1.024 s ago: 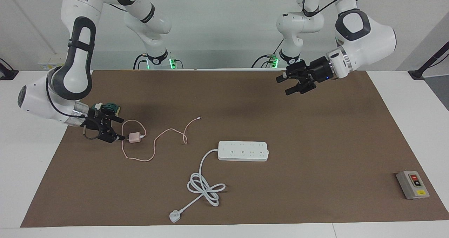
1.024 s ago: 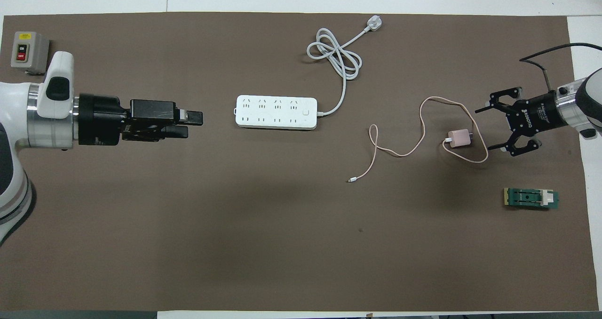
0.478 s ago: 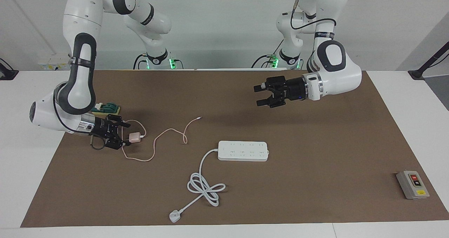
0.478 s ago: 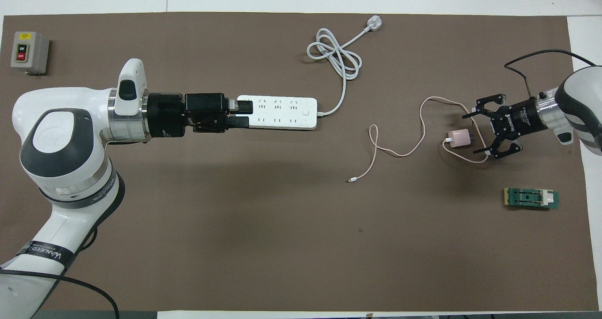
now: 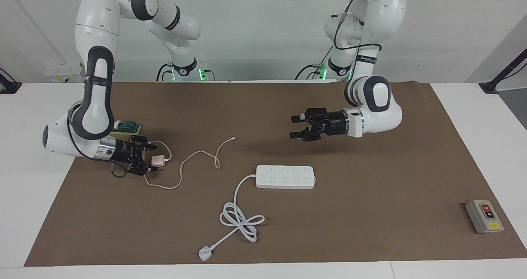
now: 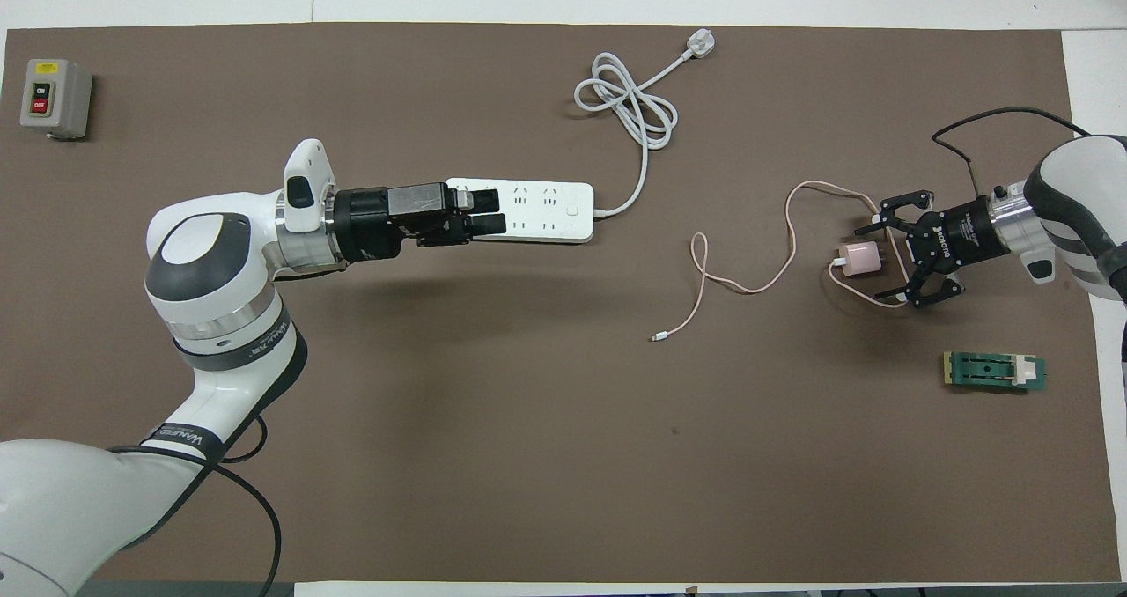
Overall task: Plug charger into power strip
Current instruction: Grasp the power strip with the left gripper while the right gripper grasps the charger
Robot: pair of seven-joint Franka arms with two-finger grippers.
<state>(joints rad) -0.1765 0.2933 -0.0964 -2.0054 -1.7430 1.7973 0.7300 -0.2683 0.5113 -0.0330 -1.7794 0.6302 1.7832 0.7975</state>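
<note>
Facing view: at centre left, the right gripper (image 5: 149,163), jaws spread, brackets the charger (image 5: 157,161), lined up to pinch it. Centre right, the left gripper (image 5: 294,127) hangs spread-jawed above the mat, near the power strip (image 5: 285,177).

Overhead view: charger (image 6: 860,259) centre right, strip (image 6: 546,211) upper centre, partly covered, presumably to be steadied.

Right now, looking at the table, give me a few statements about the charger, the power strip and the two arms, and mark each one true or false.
1. The charger is plugged into the power strip. False: it lies on the mat, apart from the strip.
2. The right gripper is at the charger with its jaws open. True.
3. The left gripper holds the white plug. False: it holds nothing and is raised over the mat, nearer the robots than the strip.
4. The grey button box sits toward the left arm's end of the table. True.
</note>
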